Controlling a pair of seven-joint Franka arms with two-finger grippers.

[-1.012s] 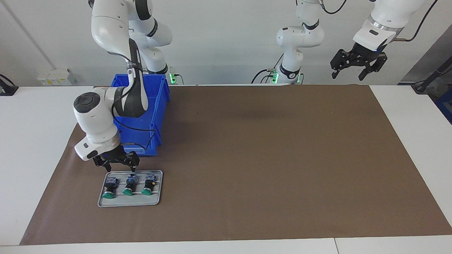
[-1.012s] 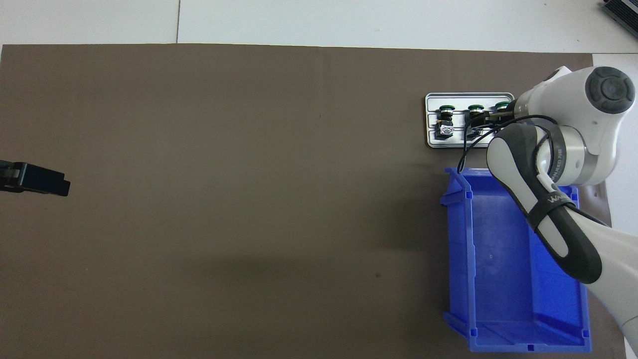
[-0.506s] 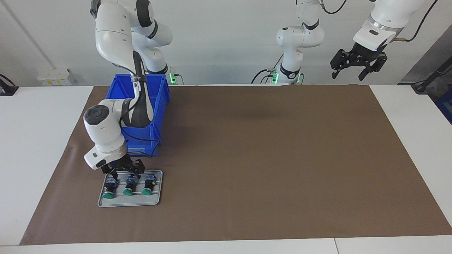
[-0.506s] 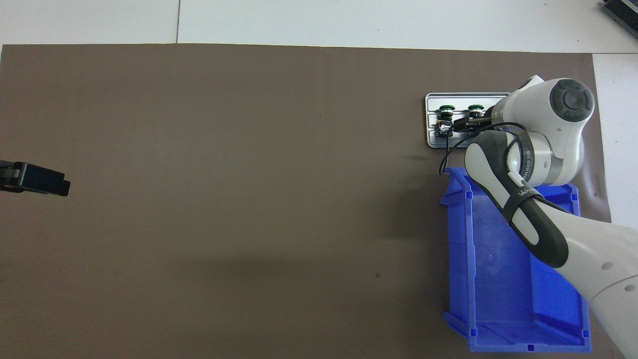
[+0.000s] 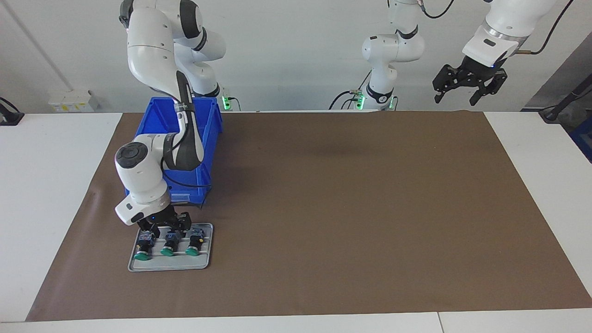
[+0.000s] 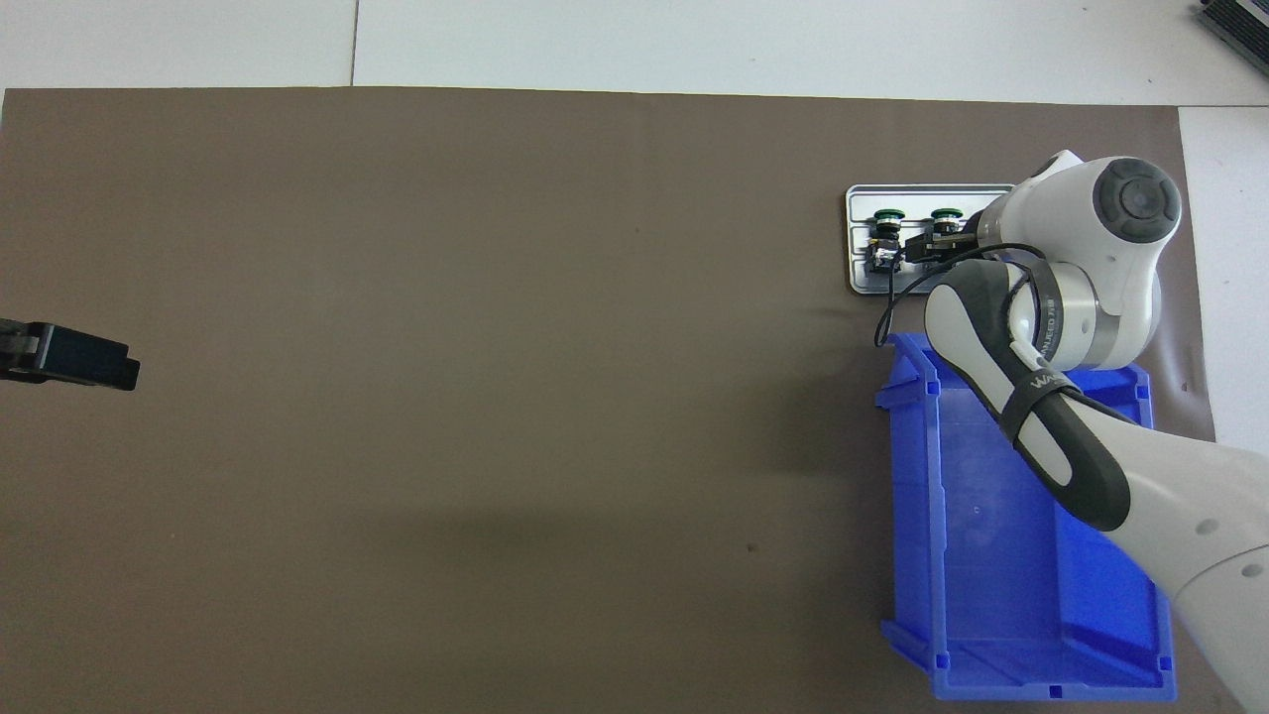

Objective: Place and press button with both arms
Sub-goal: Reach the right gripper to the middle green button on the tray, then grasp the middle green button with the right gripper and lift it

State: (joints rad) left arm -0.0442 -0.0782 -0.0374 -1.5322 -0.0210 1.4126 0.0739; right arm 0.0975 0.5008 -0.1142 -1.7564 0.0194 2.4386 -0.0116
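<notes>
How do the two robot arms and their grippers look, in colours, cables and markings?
Both arms are white with rounded links and dark grey joint bands. The right arm has a round dark grey joint cap, a black cable strapped along it and grey lettering on a dark band. The right gripper and left gripper are black and claw-like.

Right arm [image 5: 157, 152]: bent steeply down, right gripper [image 5: 165, 226] pointed at the worktop, low. Left arm [image 5: 499, 27]: waited raised, left gripper [image 5: 467, 85] held high, jaws spread wide.
</notes>
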